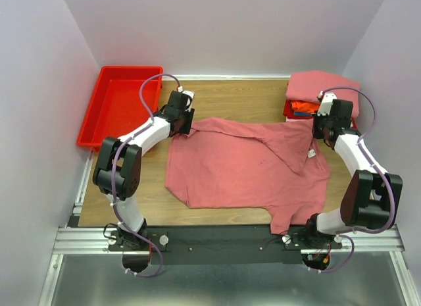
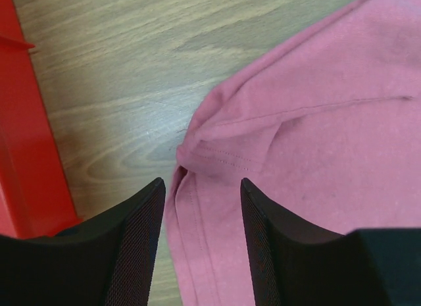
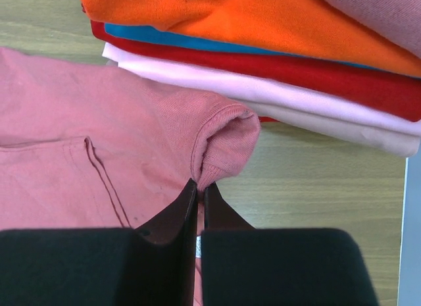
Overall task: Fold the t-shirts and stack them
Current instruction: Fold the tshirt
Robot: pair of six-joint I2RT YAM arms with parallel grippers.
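The salmon-pink t-shirt point(image 1: 247, 164) is laid across the surface point(image 1: 230, 99), long axis left-right. Its far-right fold is pinched by the right jaws; its far-left corner is straddled, seemingly ungripped, by spread left jaws.

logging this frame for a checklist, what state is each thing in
salmon-pink t-shirt, spread out flat, right part folded over
shirt stack, folded, piled at the far right
red bin, empty
left claw, open, straddling the t-shirt's edge
right claw, shut on a fold of the t-shirt
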